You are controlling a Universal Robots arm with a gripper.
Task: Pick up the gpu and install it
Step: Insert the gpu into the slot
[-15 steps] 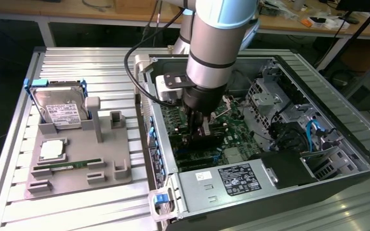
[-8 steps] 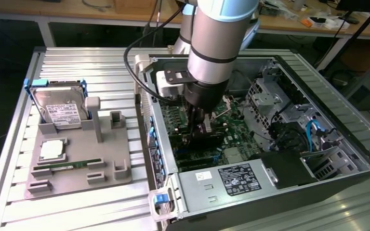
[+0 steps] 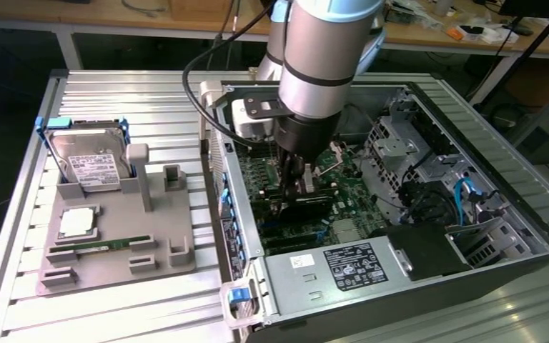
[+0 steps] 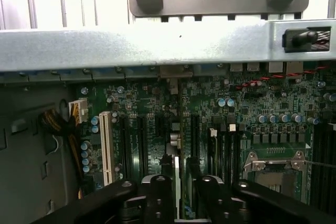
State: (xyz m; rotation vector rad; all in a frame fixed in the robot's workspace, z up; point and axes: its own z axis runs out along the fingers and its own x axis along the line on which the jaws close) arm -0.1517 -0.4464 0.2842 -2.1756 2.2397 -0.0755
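GPU (image 4: 178, 129) stands on edge between your pincer's (image 4: 179, 182) fingers (image 4: 157, 192), not pinched yet, on the green motherboard (image 4: 152, 129) inside the open computer case (image 3: 503, 207). Beyond the case wall, on the ribbed surface (image 3: 122, 93), sits the grey parts holder (image 3: 112, 243).

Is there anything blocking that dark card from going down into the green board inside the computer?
Nothing visible does. The gpu stands upright between the gripper's open fingers on the motherboard inside the open computer case. In the wrist view the slots ahead of the fingers look free.
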